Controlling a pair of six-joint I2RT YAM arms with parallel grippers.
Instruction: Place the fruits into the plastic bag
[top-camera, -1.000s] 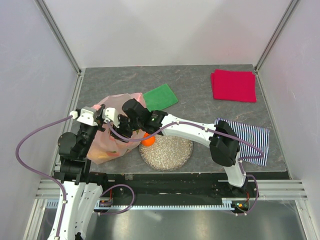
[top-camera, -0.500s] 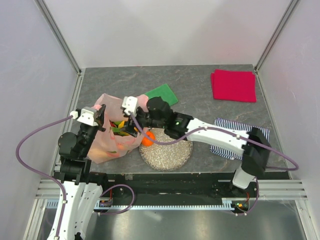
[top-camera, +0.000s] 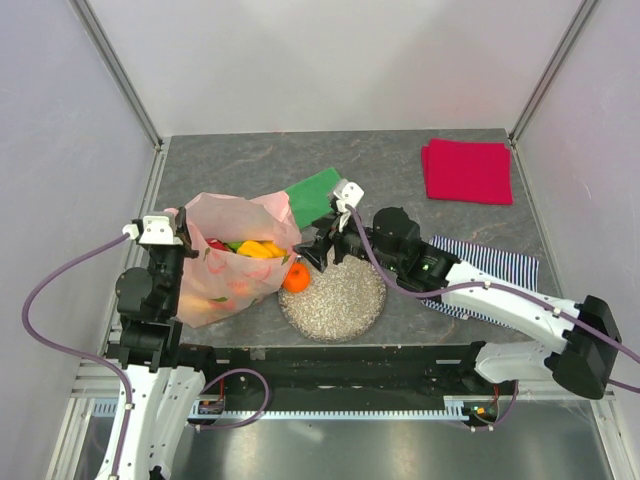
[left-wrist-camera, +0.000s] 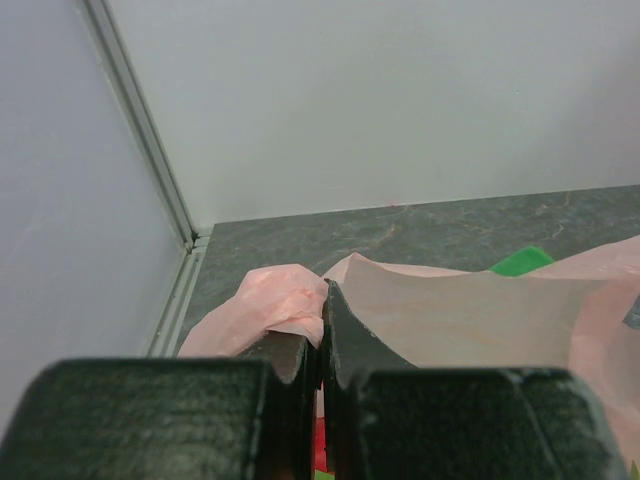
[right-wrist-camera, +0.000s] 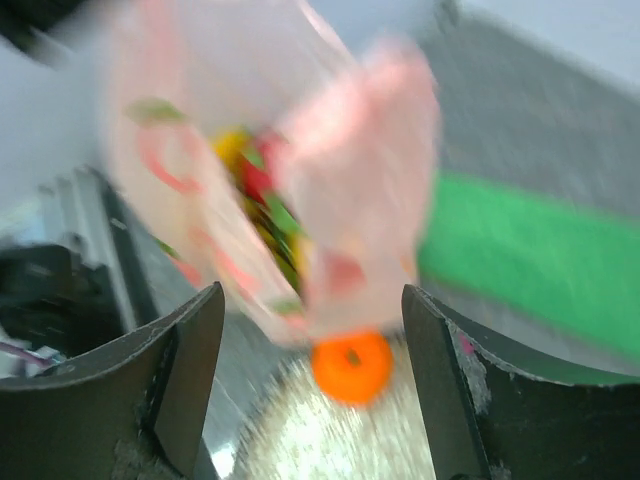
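The pale pink plastic bag lies at the left with its mouth facing up. My left gripper is shut on its top edge, and the left wrist view shows the jaws pinching the pink film. Inside the bag's mouth lie the yellow banana bunch and red and green pieces. An orange fruit sits on the speckled plate's left rim, just outside the bag. My right gripper hovers open above the plate; its view is blurred, with the orange below its empty fingers.
A green cloth lies behind the bag, partly under it. A red folded cloth is at the back right. A striped cloth lies under my right forearm. White walls close in the table on three sides.
My right gripper has pulled back rightward out of the bag's mouth and opened wider. The bag's mouth now shows the fruits inside. My left gripper shifted slightly left, still holding the bag.
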